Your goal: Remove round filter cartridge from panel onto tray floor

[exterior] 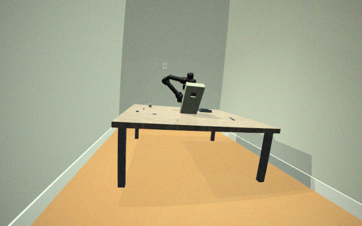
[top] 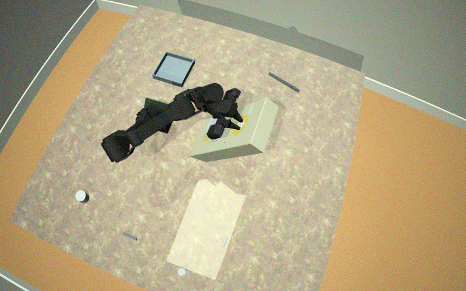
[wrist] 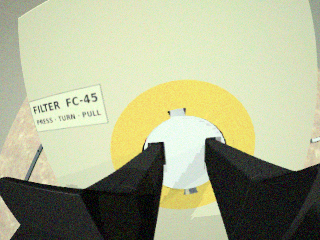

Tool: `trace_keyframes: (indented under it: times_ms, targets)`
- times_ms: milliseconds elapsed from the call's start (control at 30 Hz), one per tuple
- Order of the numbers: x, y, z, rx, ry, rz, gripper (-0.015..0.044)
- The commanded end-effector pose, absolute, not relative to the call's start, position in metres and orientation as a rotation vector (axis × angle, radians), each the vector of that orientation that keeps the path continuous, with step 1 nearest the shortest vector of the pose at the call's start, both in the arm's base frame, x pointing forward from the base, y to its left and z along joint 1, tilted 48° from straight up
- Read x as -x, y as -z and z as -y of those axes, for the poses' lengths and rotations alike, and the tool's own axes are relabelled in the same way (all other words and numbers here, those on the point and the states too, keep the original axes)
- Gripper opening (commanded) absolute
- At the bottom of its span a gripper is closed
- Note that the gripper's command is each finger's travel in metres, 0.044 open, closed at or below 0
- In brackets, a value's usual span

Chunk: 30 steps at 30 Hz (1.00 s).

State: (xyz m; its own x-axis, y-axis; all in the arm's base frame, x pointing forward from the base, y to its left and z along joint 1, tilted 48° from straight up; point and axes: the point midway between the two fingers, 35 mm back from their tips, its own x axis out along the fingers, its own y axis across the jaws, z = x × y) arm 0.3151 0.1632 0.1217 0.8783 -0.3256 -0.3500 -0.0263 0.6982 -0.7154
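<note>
The beige service panel [top: 240,130] stands tilted on the table; it also shows in the exterior view [exterior: 192,98]. In the wrist view the round pale cartridge [wrist: 184,154] sits flush inside a yellow ring [wrist: 234,120]. Two small notches lie at the top [wrist: 176,112] and the bottom [wrist: 192,191] of its rim. My gripper [wrist: 183,147] points straight at the cartridge face with its fingers part open, one at each side of the centre, and nothing between them. In the overhead view the gripper [top: 236,120] is at the panel face. The blue-grey tray [top: 173,68] lies behind the arm, empty.
A label reading FILTER FC-45 [wrist: 68,108] is left of the ring. A grey bar [top: 283,82] lies behind the panel. A pale sheet [top: 205,228], a white cylinder [top: 81,196], a small grey bar [top: 129,236] and a small white disc [top: 181,271] lie towards the front.
</note>
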Motion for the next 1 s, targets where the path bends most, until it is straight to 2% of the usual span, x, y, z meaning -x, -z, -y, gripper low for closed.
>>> trace_keyframes:
  times_ms: [0,267,333,367,967]
  targets:
    - [-0.3151,-0.1217,-0.1632,0.787,0.174,-0.481,0.011]
    - [-0.3151,-0.1217,-0.1632,0.787,0.174,-0.481,0.0056]
    - [-0.3151,-0.1217,-0.1632,0.787,0.174,-0.481,0.0004]
    - [-0.3151,-0.1217,-0.1632,0.787,0.174,-0.481,0.0]
    - [-0.32,-0.119,-0.1601,1.318,0.037,-0.543,0.0]
